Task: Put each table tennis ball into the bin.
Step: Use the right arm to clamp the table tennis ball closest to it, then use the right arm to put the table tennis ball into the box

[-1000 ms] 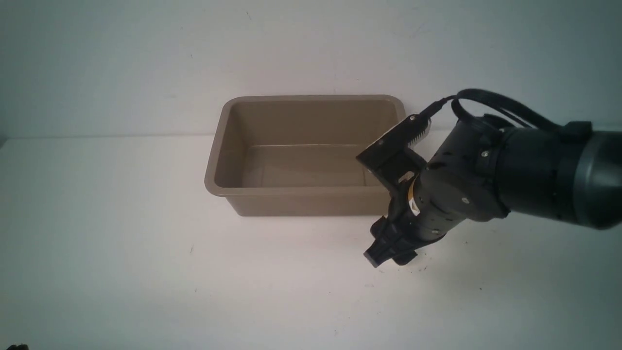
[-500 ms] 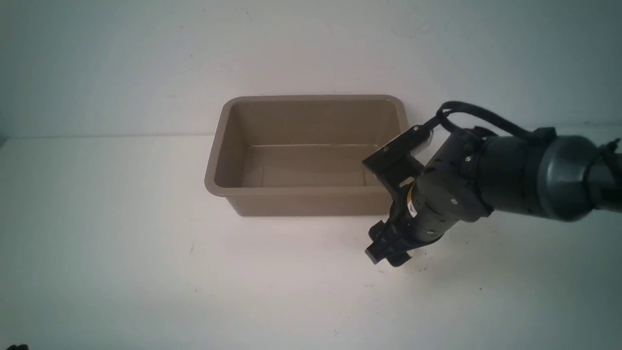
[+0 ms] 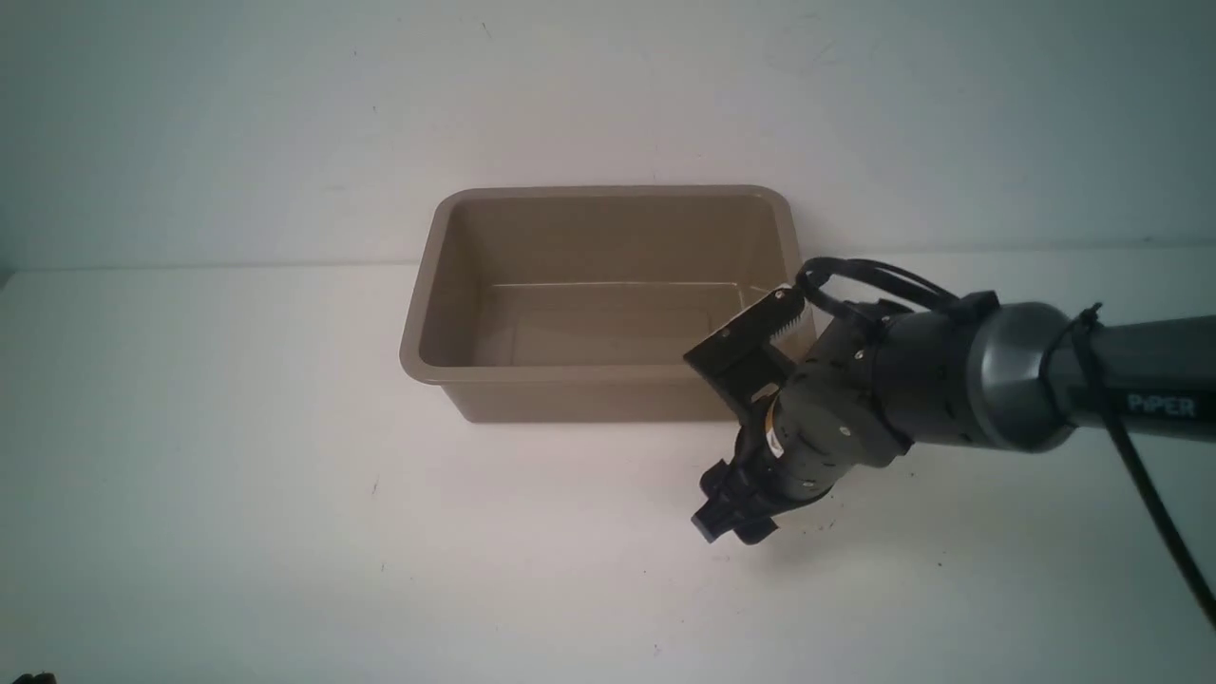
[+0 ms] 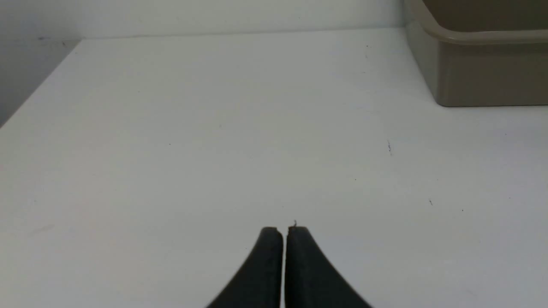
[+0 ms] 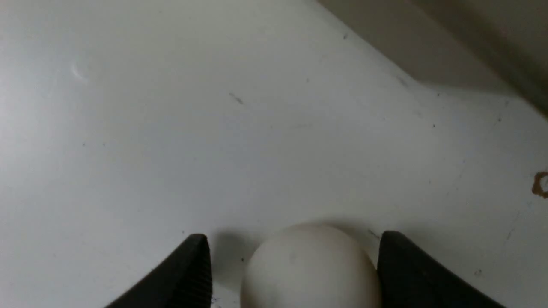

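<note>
Now we see right gripper (image 5: 293,239) dropped to table (image 3: 285,475) near bin (image 3: 570,373), jaws apart straddling table tennis ball (image 5: 310,269); squeeze comes next, we judge. Left gripper (image 4: 284,232) clenched, empty.

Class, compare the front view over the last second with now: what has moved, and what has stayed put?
The right gripper has sunk lower toward the table and slid slightly to the robot's left, in front of the bin. Its jaws stand open on either side of the table tennis ball, not yet closed on it. Nothing was taken hold of or let go. The bin has not moved.
</note>
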You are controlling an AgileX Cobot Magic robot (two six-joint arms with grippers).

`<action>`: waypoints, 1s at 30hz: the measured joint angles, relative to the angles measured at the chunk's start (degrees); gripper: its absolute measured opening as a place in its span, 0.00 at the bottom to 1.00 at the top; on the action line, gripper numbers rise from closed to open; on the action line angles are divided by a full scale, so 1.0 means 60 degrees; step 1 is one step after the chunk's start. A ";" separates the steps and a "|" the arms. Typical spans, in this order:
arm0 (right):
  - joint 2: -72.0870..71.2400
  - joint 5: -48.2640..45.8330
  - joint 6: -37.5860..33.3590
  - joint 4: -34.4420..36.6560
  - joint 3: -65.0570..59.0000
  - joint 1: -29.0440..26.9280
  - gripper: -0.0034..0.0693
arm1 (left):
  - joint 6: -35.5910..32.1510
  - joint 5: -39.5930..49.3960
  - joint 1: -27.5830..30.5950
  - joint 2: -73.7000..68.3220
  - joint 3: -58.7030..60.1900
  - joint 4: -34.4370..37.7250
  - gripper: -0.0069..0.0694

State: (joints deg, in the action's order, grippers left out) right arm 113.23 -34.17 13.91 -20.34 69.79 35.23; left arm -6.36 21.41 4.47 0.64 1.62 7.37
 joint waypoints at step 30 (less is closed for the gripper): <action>-0.1204 -0.0081 -0.1321 -0.0439 0.3226 0.0426 0.54 | 0.0000 0.0000 0.0000 0.0000 0.0000 0.0000 0.09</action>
State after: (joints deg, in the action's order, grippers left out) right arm 106.00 -34.66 5.98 -22.98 89.14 37.78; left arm -6.36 21.41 4.47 0.64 1.62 7.37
